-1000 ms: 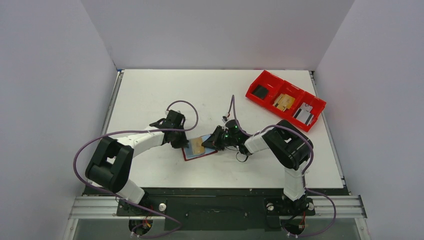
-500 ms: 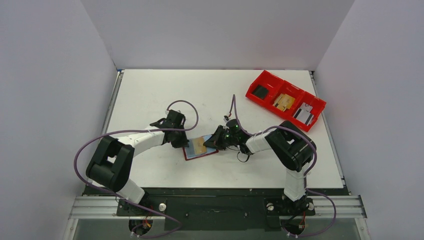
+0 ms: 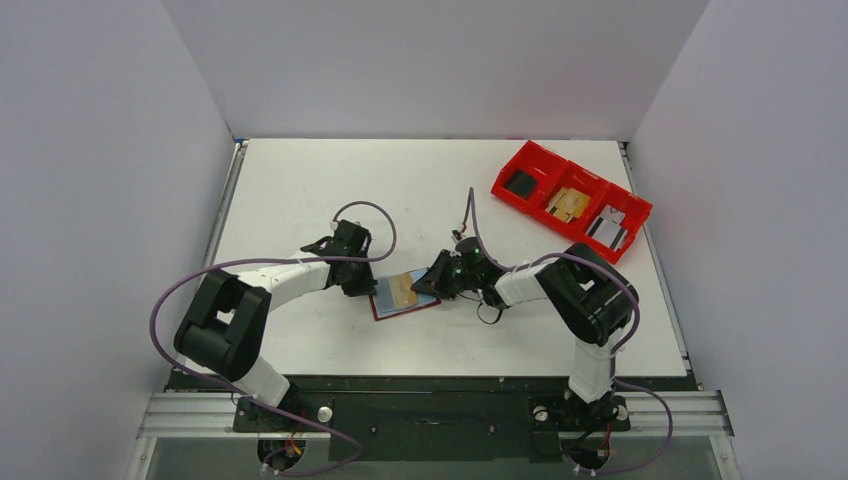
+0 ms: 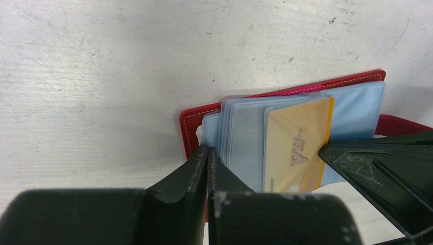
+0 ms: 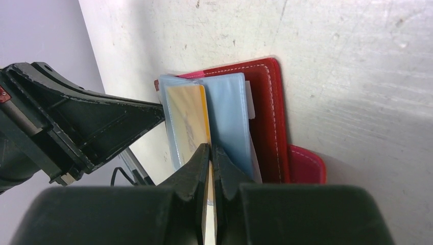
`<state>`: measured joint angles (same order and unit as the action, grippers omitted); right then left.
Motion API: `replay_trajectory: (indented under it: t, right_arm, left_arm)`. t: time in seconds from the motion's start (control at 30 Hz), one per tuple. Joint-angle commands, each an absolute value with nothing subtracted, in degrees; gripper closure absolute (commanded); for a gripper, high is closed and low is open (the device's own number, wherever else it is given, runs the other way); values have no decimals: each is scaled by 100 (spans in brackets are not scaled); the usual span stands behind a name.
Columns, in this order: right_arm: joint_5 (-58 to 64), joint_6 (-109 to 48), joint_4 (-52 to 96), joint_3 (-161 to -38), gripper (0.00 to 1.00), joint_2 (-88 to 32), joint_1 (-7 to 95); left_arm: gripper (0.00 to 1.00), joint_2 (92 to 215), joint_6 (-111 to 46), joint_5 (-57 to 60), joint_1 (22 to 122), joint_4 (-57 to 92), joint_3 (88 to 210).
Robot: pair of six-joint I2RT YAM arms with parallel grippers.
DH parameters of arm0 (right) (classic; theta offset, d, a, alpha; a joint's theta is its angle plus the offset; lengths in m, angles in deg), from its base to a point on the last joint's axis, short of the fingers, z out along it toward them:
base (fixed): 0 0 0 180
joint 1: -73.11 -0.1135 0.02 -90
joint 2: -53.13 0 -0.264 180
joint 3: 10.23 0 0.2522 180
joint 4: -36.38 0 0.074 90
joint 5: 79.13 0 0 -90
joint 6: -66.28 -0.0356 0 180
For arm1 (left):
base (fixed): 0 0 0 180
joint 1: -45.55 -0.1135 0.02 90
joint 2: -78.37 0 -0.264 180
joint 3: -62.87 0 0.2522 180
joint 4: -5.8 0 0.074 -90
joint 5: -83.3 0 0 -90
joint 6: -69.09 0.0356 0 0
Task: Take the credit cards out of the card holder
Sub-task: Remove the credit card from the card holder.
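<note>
The card holder lies open on the table between my grippers, dark red with pale blue plastic sleeves. It also shows in the left wrist view and in the right wrist view. A yellowish card sticks partly out of a sleeve. My left gripper is shut on the holder's left edge, at the sleeves. My right gripper is shut on the right edge of the yellowish card, which also shows in the left wrist view. Any other cards are hidden in the sleeves.
A bright red three-compartment bin stands at the back right, with small items in its compartments. The table's white side walls rise on the left, back and right.
My right gripper has moved a little to the right with the yellowish card in it. The holder has shifted slightly the same way. My left gripper has stayed shut on the holder.
</note>
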<state>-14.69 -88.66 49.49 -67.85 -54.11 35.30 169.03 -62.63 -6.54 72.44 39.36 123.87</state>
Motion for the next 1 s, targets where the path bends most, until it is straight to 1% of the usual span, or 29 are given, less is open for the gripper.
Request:
replay_trajectory:
  t: [0.0,0.07,0.13,0.23,0.33,0.53,0.97]
  right_arm:
    - [-1348,-8796,5224,-6594,100,-5261,3695]
    - [-1420,-8875,5372,-6561,100,-5297,3706]
    - [-1465,-8947,5480,-6532,97,-5322,3713]
    - [-1547,-9044,5631,-6474,87,-5347,3720]
    - [-1623,-9153,5825,-6468,84,-5436,3718]
    - [-1734,-9267,6022,-6561,81,-5596,3675]
    - [-1779,-9302,6097,-6793,81,-5802,3530]
  left_arm:
    - [100,17124,-6142,-979,7226,4338,12231]
    - [100,17120,-6136,-976,7226,4335,12233]
    - [100,17115,-6135,-971,7234,4334,12223]
    - [100,17115,-6137,-969,7235,4330,12223]
    - [100,17106,-6141,-962,7244,4330,12231]
    - [100,17105,-6151,-966,7269,4326,12235]
    - [100,17150,-6165,-962,7305,4321,12268]
